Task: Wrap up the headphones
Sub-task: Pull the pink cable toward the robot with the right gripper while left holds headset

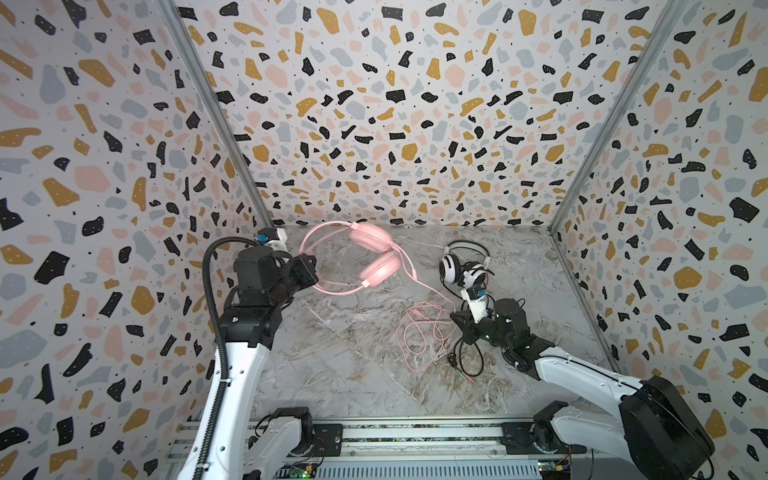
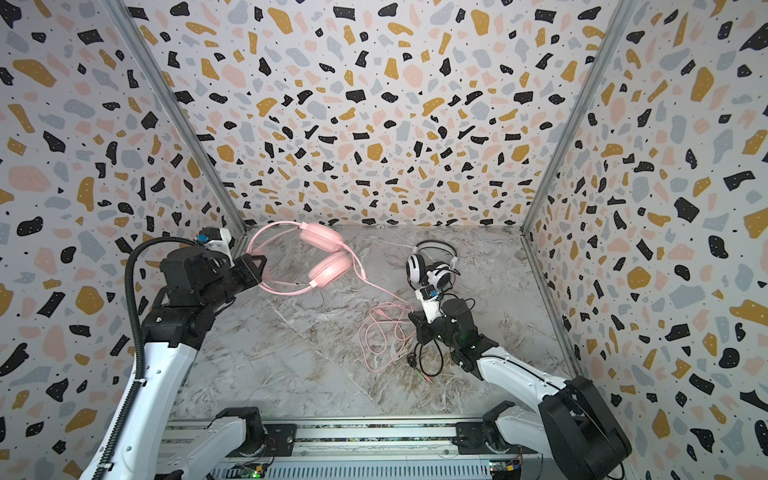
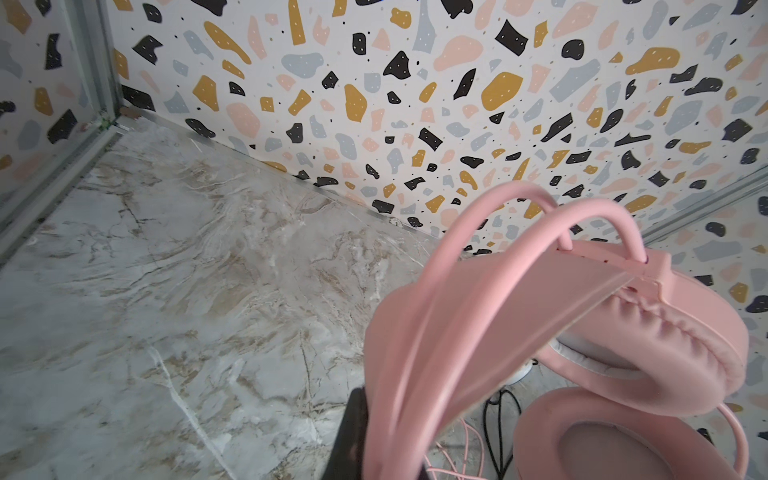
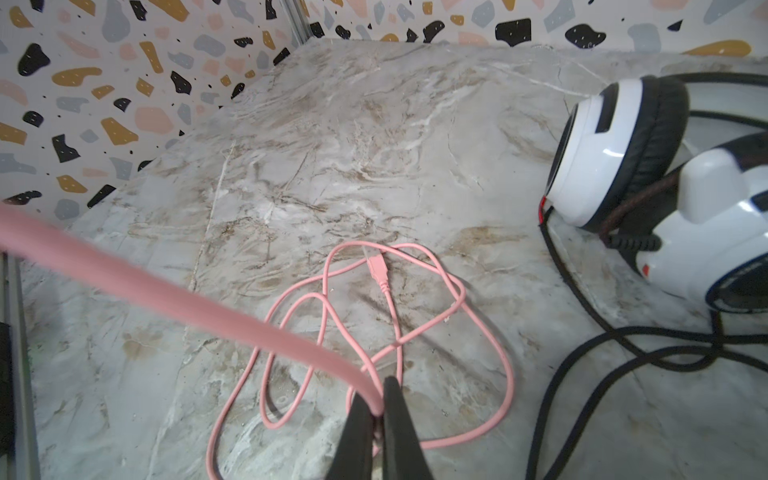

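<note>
Left end effector (image 1: 311, 269) tight on pink headset (image 1: 379, 269), right end effector (image 4: 376, 409) on its cable (image 4: 174, 291).

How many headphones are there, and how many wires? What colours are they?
Headsets: 2, the all-pink padded over-ear headset and the white-and-black striped over-ear headset.
Cables: 2, the thin pink cable and the thin black cable.
Total: 4.

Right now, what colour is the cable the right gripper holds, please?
The cable is pink; right wrist view.
</note>
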Robot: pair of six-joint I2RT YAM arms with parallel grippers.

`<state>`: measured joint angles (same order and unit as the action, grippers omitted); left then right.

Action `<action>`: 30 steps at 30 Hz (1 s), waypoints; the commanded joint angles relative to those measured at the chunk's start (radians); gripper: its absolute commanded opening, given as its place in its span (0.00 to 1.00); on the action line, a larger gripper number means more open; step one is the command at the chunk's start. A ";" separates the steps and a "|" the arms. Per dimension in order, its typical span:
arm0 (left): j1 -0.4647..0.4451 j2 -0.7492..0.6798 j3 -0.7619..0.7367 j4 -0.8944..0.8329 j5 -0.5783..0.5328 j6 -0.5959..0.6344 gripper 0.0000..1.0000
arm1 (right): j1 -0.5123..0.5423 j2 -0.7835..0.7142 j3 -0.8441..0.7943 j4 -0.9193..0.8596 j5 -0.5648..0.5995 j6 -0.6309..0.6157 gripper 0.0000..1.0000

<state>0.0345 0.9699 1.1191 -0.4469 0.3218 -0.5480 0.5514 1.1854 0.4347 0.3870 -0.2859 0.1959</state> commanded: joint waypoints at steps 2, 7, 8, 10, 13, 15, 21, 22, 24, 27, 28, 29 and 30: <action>0.027 0.001 0.004 0.234 0.148 -0.161 0.00 | 0.083 0.002 0.003 -0.004 0.055 0.002 0.00; 0.027 -0.034 -0.031 0.342 0.136 -0.245 0.00 | 0.161 0.097 0.008 0.082 0.040 0.058 0.00; 0.027 -0.042 -0.025 0.332 0.125 -0.230 0.00 | 0.165 0.124 0.023 0.081 0.037 0.061 0.00; 0.027 -0.051 -0.016 0.289 0.112 -0.204 0.00 | 0.168 0.163 0.044 0.093 0.050 0.062 0.00; 0.027 -0.047 -0.010 0.249 0.156 -0.201 0.00 | 0.160 0.232 0.105 0.084 0.077 0.055 0.00; 0.027 -0.046 -0.001 0.222 0.164 -0.186 0.00 | 0.155 0.280 0.161 0.069 0.079 0.051 0.00; 0.027 -0.084 -0.039 0.211 0.110 -0.205 0.00 | 0.187 0.392 0.279 0.046 0.067 0.047 0.00; 0.027 -0.083 -0.035 0.202 0.101 -0.203 0.00 | 0.211 0.395 0.291 0.031 0.084 0.041 0.00; 0.026 -0.077 -0.016 0.165 0.056 -0.178 0.00 | 0.260 0.385 0.300 -0.009 0.131 0.021 0.00; 0.027 -0.079 -0.023 0.186 -0.014 -0.202 0.00 | 0.321 0.344 0.264 -0.036 0.183 0.017 0.01; 0.026 -0.080 -0.036 0.213 -0.029 -0.231 0.00 | 0.334 0.327 0.246 -0.037 0.193 0.025 0.01; 0.027 -0.080 -0.045 0.237 -0.043 -0.257 0.00 | 0.345 0.312 0.233 -0.041 0.203 0.034 0.01; 0.027 -0.078 -0.058 0.266 -0.059 -0.293 0.00 | 0.360 0.296 0.220 -0.047 0.218 0.043 0.01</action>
<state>0.0563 0.9112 1.0683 -0.3321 0.3176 -0.7372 0.8951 1.5440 0.6792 0.3885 -0.1303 0.2283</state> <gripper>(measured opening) 0.070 0.067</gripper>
